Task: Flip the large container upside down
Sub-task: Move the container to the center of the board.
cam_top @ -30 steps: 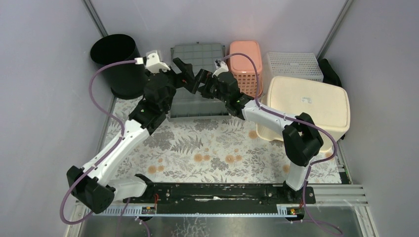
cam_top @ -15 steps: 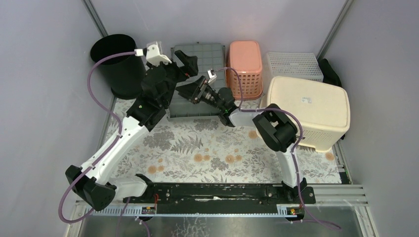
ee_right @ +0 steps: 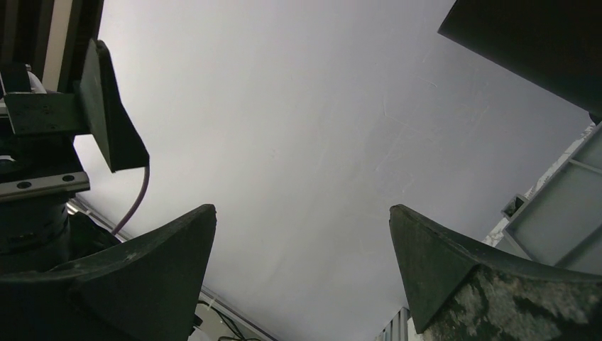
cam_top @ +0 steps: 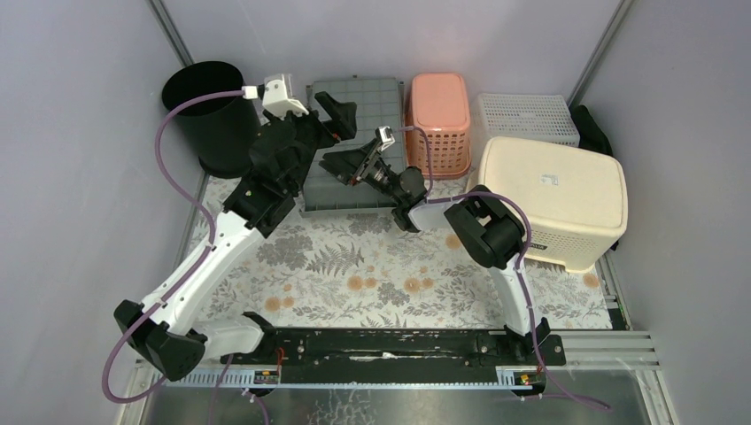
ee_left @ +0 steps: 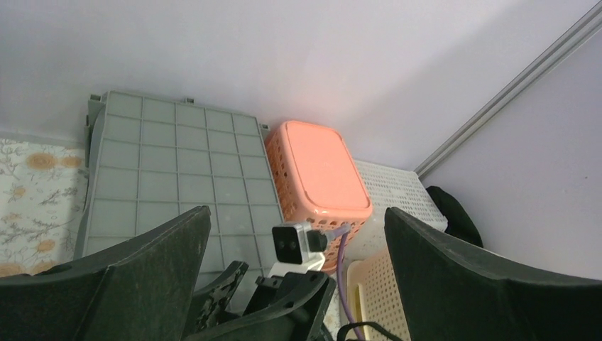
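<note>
No writing can be read; a small grey mark [cam_top: 551, 180] on the cream container [cam_top: 567, 212] may be a label.

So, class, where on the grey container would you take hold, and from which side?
Likely its near rim, from the front: the grey container shows a broad gridded face too wide to pinch, the wall is behind it and the pink basket crowds its right.

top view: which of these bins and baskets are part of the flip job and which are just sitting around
In the job:
- grey crate, grid underside up, both arms over it
- left tool, open, holding nothing
- right tool, open, holding nothing

Just lying about:
- black bucket
- pink basket
- white mesh basket
- cream bin
</note>
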`<action>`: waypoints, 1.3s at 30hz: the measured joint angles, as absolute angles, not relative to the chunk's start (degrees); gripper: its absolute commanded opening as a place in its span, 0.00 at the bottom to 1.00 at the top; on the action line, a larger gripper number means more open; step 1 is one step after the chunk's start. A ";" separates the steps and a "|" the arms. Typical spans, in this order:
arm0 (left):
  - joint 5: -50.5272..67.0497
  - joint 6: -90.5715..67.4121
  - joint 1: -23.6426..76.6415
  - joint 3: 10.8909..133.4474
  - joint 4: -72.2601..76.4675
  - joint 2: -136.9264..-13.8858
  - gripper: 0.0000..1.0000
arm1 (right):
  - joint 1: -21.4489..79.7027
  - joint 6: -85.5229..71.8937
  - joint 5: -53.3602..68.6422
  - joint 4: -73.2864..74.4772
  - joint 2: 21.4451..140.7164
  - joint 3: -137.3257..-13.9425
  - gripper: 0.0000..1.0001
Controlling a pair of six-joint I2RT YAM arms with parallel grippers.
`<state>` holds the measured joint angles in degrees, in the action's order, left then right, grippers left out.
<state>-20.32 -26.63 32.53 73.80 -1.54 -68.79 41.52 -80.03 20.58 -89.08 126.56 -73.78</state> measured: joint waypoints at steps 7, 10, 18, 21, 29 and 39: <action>-20.86 -26.48 32.64 77.12 -2.50 -70.54 1.00 | 41.52 -81.32 20.03 -90.30 127.90 -74.41 0.99; -20.95 -26.48 32.67 77.10 -2.59 -70.50 1.00 | 41.52 -81.34 20.03 -90.52 127.90 -74.41 1.00; -21.26 -26.52 33.04 77.10 -2.70 -70.41 1.00 | 41.52 -82.00 20.05 -90.56 127.90 -74.41 0.99; -21.23 -26.68 33.06 77.10 -2.70 -70.41 1.00 | 41.52 -81.95 20.05 -90.56 127.87 -74.32 0.99; -20.64 -27.14 33.41 77.95 -2.92 -71.61 1.00 | 40.86 -81.71 19.97 -90.72 126.74 -70.61 0.99; -20.32 -27.31 34.09 79.77 -3.03 -74.65 1.00 | 39.35 -82.32 20.01 -91.50 126.34 -69.89 0.99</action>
